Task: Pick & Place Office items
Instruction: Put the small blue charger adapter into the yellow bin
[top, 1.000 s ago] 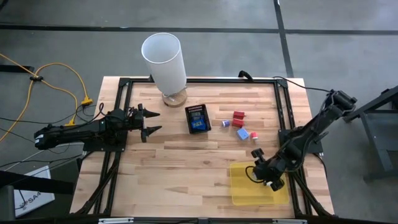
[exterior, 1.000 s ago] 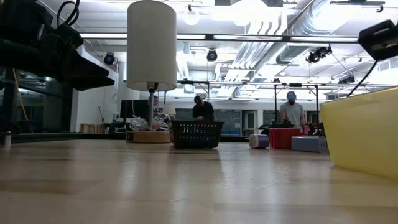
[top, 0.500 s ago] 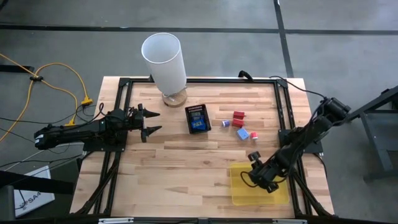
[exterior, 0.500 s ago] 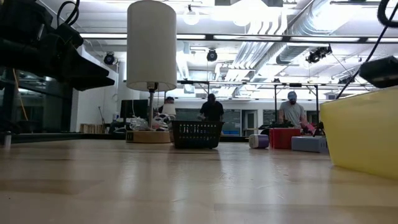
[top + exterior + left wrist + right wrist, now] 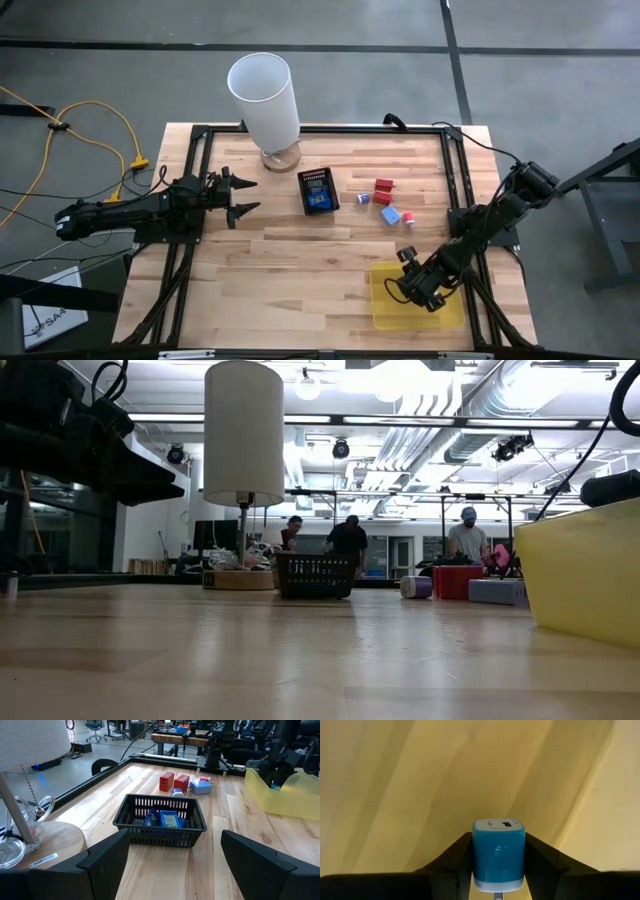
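1. Right pincer (image 5: 418, 290) is closed on a small teal block (image 5: 498, 855), fingers (image 5: 452, 857) pinching its two flat sides; it hangs over the yellow tray (image 5: 385, 310) at the counter's (image 5: 280, 270) near right.
2. Block looks like hard plastic w/ a USB slot on the end: prob. light, rigid, smooth, so could slip if squeezed off-centre. Flat opposite faces are the place to hold, as now.
3. Left pincer (image 5: 240, 197) is spread wide, holding nothing, waiting at the left of the counter, facing the black mesh box (image 5: 160, 819).
4. Other office bits: red blocks (image 5: 384, 188), pale blue block (image 5: 390, 214) and a small purple piece (image 5: 362, 199) lie loose mid-counter, right of the mesh box; blue/black pieces sit inside the box.
5. Around: white lamp (image 5: 263, 95) on a wooden base at the back, well apart from the tray. Nothing between block and tray floor; the tray wall is the only thing to clear. People show in the room behind.
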`<state>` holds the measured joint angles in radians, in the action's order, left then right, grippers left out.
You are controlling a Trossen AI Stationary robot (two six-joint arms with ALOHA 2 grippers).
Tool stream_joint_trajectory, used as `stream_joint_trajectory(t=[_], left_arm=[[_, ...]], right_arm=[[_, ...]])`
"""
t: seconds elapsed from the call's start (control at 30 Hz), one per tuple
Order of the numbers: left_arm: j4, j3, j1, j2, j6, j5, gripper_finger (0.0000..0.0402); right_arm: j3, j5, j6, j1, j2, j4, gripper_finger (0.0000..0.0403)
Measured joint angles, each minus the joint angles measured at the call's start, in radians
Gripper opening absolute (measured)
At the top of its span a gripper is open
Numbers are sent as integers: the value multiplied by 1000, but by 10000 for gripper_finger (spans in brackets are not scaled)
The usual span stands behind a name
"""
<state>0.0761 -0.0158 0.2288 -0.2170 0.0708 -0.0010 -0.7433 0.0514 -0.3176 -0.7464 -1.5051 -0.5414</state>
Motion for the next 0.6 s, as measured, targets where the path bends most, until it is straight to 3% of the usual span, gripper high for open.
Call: stream_joint_trajectory(t=[0.4,0.6], left_arm=[[0,0,0,0,0,0,308],[0,0,0,0,0,0,308]], right_arm=[[0,-3,-26,0,0,0,135],[0,-2,-26,0,0,0,171]])
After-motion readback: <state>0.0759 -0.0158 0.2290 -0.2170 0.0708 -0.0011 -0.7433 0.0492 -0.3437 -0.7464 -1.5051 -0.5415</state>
